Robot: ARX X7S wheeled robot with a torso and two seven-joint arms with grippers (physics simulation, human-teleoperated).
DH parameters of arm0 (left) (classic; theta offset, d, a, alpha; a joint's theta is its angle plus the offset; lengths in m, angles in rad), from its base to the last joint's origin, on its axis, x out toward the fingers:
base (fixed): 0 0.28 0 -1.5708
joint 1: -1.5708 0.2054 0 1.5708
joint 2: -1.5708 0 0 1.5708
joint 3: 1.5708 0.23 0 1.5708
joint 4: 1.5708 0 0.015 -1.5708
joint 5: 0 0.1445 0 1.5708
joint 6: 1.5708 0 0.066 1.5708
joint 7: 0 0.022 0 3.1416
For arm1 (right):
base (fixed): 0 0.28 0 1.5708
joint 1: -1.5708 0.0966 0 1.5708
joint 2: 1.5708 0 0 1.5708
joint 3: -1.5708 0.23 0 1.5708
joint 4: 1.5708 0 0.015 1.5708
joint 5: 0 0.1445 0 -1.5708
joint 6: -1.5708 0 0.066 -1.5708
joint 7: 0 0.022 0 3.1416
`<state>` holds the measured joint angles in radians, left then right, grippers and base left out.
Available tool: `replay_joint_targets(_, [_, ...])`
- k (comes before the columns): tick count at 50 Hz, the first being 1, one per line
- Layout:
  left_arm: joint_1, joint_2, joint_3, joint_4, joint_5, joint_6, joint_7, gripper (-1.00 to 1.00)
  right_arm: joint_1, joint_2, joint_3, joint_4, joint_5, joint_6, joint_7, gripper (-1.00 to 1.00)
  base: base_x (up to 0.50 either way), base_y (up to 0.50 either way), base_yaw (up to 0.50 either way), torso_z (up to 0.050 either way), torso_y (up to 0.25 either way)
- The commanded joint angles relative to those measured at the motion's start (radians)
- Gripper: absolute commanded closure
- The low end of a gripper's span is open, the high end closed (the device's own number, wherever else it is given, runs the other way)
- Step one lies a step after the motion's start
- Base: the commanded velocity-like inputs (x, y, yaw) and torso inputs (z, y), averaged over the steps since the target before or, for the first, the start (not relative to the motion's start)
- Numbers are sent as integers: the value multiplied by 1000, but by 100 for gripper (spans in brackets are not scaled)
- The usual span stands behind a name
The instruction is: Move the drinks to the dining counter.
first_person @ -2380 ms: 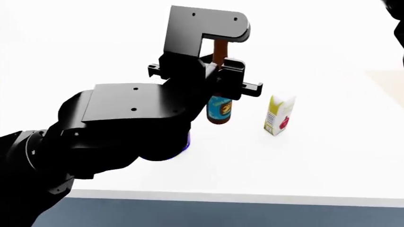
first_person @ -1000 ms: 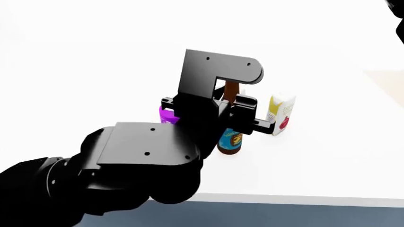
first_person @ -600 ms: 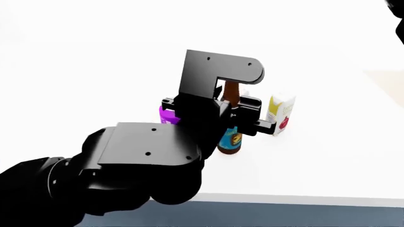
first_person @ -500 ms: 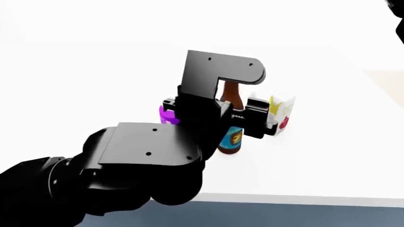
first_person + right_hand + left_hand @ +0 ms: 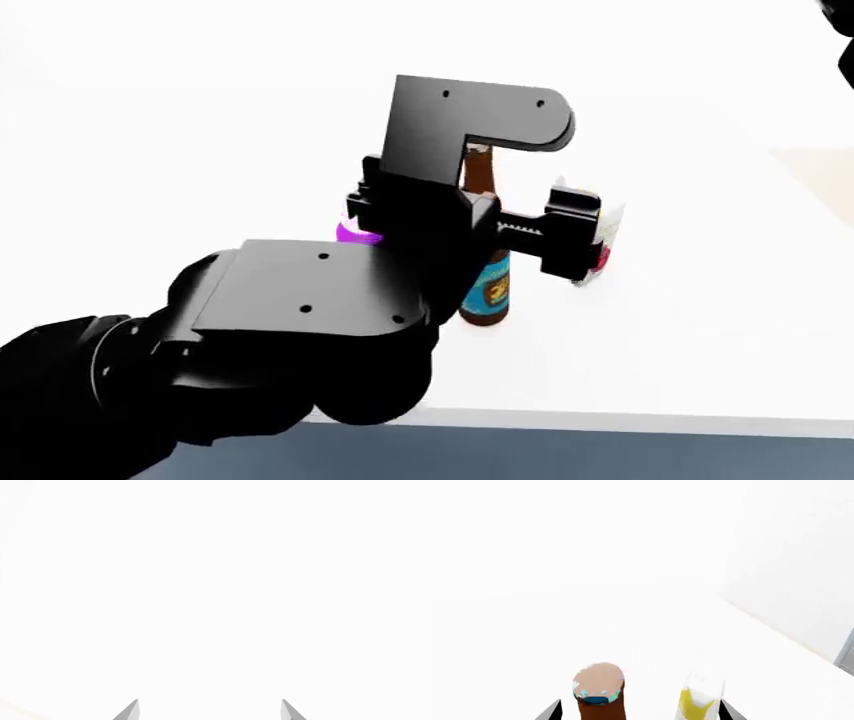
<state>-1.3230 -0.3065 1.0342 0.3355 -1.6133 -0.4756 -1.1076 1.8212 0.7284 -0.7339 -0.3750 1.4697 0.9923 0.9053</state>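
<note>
The brown bottle [image 5: 489, 292] with its blue label stands upright on the white dining counter [image 5: 694, 330]. My left gripper [image 5: 639, 713] is open around the bottle's neck, not clamping it. In the left wrist view the bottle cap [image 5: 598, 682] sits near one fingertip and the juice carton [image 5: 697, 703] near the other. In the head view one finger [image 5: 571, 236] covers most of the carton [image 5: 613, 236]. Only a sliver of the purple can [image 5: 352, 233] shows behind the left arm. My right gripper [image 5: 210, 711] is open with nothing between its fingers.
The counter's near edge runs above a dark blue-grey front [image 5: 601, 455]. My left arm [image 5: 267, 330] fills the lower left of the head view. A pale beige area [image 5: 821, 170] lies at the far right. The right wrist view shows only white and the gripper's two grey fingertips.
The left gripper carried the bottle nearer and down onto the counter, then opened wide and let go. The bottle stays standing. The hand has risen slightly.
</note>
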Motion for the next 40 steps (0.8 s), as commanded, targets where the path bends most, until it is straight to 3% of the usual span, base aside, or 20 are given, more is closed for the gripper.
replay_joint_targets(1, [-78,12,-41,22,-35,-2,-23,-100,-2,0,-1,1,-4,-2,-3,-100,0,0,0,0,0])
replay_joint_targets(7, [-105,26,-58,36,-57,2,-42,-100,-1,1,0,0,-5,-2,-4,-100,0,0,0,0,0])
replay_joint_targets(18, [-315,3,-160,-4,-88,-13,-43,-100,2,2,2,-1,-3,-2,-2,-100,0,0,0,0,0])
replay_joint_targets(29, [-494,-121,-270,-3,-88,-38,-40,-100,23,-9,6,-1,4,4,5,-100,0,0,0,0,0])
replay_joint_targets(40, [-549,-239,-343,43,-123,-50,-62,-100,121,-36,20,-11,28,35,14,-100,0,0,0,0,0])
